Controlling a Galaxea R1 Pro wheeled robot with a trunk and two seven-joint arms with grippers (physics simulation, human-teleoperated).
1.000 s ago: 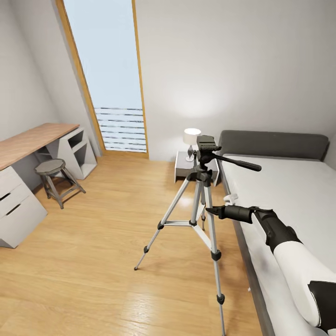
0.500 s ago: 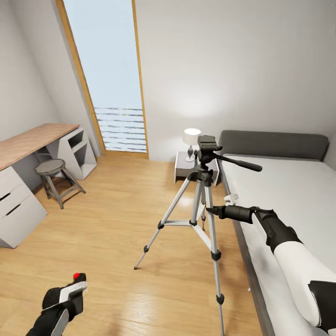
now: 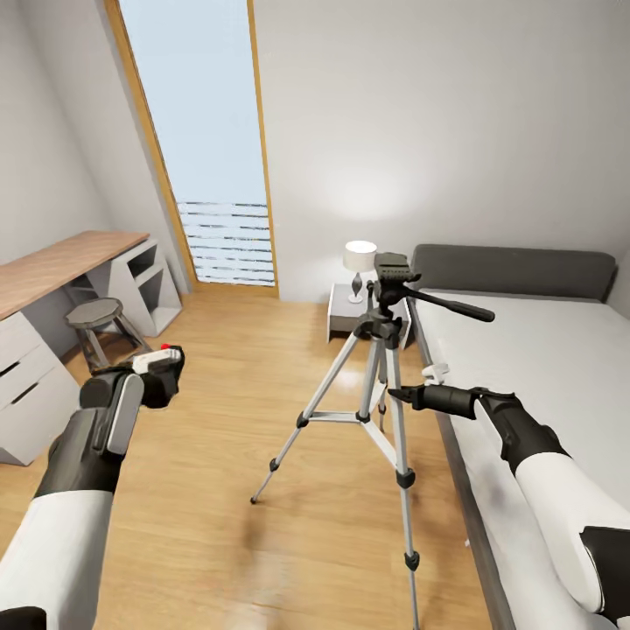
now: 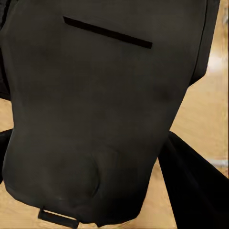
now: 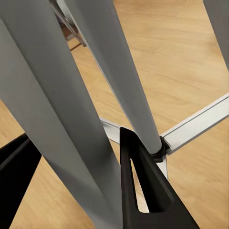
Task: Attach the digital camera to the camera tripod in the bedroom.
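Nearest the robot, the left gripper (image 3: 156,378) is clamped on the digital camera (image 3: 157,372), red dot up, and its wrist view looks straight onto the camera's dark body (image 4: 100,119) between the fingers. The right gripper (image 3: 399,396) reaches in from the bed side, its fingers (image 5: 143,191) set apart around a silver leg (image 5: 71,124) of the camera tripod (image 3: 381,385), apparently to steady it. Further off stands the target, the tripod's black head (image 3: 391,267), handle pointing toward the bed (image 3: 542,350). The head lies up and to the right of the held camera, well apart, so the left arm must carry it across and slightly upward.
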